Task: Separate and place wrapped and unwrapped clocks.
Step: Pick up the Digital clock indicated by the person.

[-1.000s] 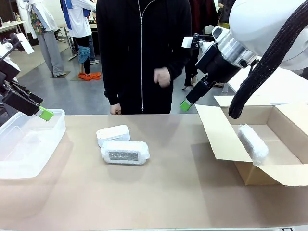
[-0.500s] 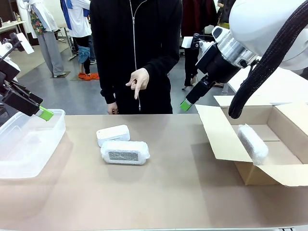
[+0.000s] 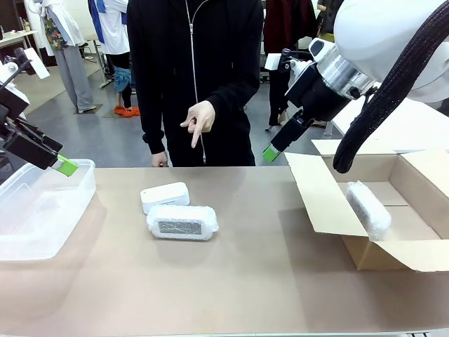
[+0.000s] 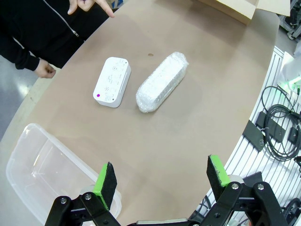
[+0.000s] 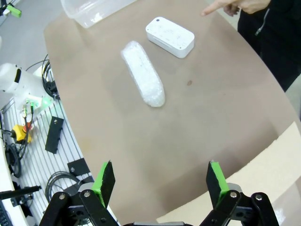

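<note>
From the front we see the bare white clock (image 3: pixel 165 196) lying on the bench (image 3: pixel 245 288) left of the middle; the wrapped clock (image 3: pixel 182 222) lies just beside it on the robot's side, the two nearly touching; the second wrapped clock (image 3: pixel 367 208) lies inside the open cardboard box (image 3: pixel 421 257) at the right. A clear plastic tub (image 3: pixel 83 184) stands at the left edge; the left claw (image 3: pixel 64 166) hangs above its far rim, and the right claw (image 3: pixel 271 152) is held in the air left of the box; here each shows one green tip, so we cannot tell its spread from this side. The person's hand (image 3: pixel 200 121) points a finger downward above the far edge of the bench.

From the left wrist we see the left claw spread wide with nothing between its pads; the bare white clock and the wrapped clock lie side by side beyond it, a narrow gap between them; the tub sits at the lower left, and the pointing hand shows at the top.

From the right wrist we see the right claw likewise wide apart and empty; both clocks lie on the bench beyond, the tub past them; a box flap shows at the lower right.
</note>
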### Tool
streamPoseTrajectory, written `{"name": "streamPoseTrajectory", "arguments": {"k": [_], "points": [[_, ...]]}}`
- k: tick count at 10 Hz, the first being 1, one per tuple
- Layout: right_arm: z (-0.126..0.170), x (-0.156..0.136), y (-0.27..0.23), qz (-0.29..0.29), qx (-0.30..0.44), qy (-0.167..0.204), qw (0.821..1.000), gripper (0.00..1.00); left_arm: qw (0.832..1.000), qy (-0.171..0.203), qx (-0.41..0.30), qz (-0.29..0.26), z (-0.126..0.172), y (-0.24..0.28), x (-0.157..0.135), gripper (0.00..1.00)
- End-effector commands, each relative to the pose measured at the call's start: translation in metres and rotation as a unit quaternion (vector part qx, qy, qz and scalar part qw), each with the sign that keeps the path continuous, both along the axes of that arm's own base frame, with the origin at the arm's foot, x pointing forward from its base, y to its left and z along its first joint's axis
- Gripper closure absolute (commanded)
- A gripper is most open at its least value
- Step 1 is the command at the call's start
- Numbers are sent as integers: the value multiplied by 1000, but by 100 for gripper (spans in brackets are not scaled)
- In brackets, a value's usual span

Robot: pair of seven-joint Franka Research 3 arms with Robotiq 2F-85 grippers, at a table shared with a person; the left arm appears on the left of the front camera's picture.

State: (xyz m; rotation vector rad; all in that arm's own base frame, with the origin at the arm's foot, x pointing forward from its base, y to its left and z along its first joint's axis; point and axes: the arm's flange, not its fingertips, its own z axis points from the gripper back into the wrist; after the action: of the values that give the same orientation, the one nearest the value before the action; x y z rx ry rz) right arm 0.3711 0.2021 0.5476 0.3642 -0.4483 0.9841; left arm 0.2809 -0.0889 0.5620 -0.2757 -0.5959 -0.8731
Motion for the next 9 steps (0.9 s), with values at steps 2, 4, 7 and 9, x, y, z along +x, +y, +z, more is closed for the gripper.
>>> {"name": "streamPoseTrajectory", "arguments": {"k": [2, 4, 7, 9], "points": [[0, 1, 0, 4, -4, 1, 1000, 0, 1000, 3, -6, -3, -1, 0, 0, 0], [0, 1, 0, 4, -4, 1, 1000, 0, 1000, 3, -6, -3, -1, 0, 0, 0], [0, 1, 0, 4, -4, 1, 1000, 0, 1000, 3, -6, -3, -1, 0, 0, 0], [6, 8, 39, 129, -34, -35, 990, 0, 1000, 3, -6, -3, -1, 0, 0, 0]]}}
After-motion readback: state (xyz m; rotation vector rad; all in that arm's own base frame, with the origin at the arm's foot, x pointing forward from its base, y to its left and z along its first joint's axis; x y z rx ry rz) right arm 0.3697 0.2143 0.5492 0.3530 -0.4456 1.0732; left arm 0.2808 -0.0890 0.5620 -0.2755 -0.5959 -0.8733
